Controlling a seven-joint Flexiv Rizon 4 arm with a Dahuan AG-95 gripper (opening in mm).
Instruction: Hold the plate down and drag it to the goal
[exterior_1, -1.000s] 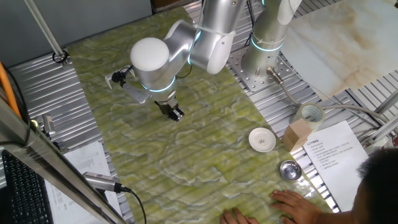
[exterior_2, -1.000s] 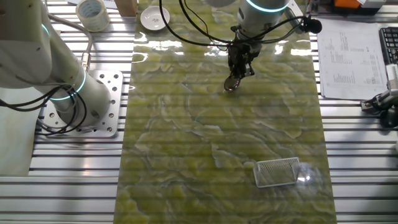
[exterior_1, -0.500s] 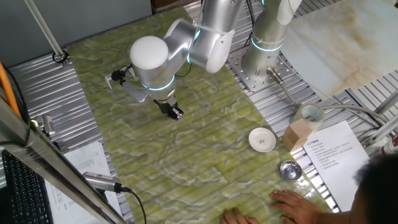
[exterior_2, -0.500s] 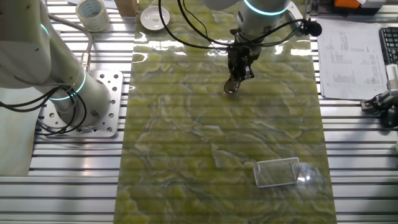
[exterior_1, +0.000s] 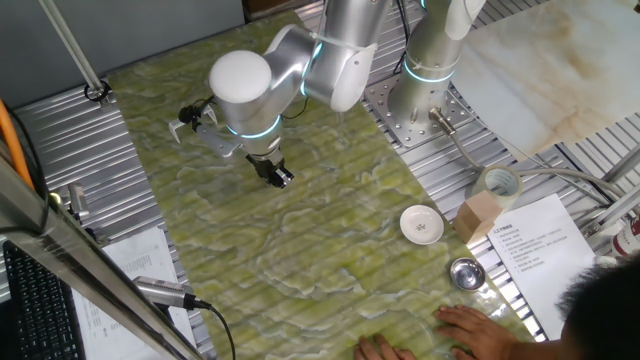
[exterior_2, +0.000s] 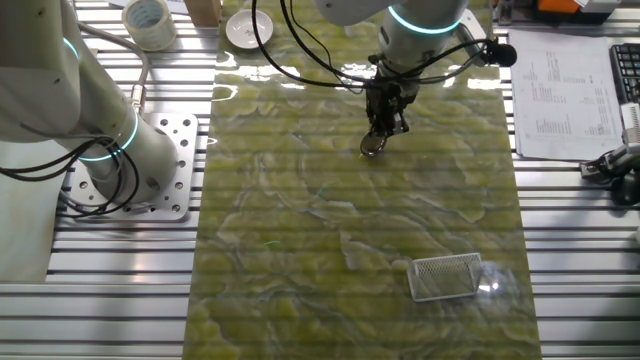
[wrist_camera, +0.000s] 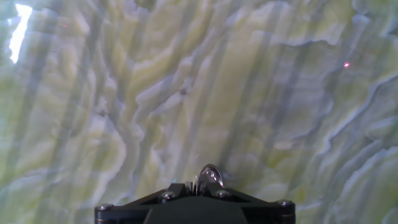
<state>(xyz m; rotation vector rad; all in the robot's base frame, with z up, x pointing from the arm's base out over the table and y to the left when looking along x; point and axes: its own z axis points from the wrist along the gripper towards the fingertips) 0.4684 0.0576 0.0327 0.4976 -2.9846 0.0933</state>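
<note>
Desk (exterior_2: 300, 250) — green-yellow marbled with pale veins; plate (exterior_2: 371, 146) — shiny silver; goal (exterior_2: 446, 277) — white frame; dish (exterior_1: 421, 224) — white.

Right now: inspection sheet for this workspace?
Surface: green marbled mat, some glare.
Job's things: plate held in the gripper tips; goal far from it, nothing inside.
Clutter: white dish, steel bowl, tape roll, box, papers.
Grippers: gripper above the mat; jaws closed on the plate.
Cables: black cables loop off the wrist.
Surroundings: person's hand on the mat edge; second arm beside the mat.
</note>
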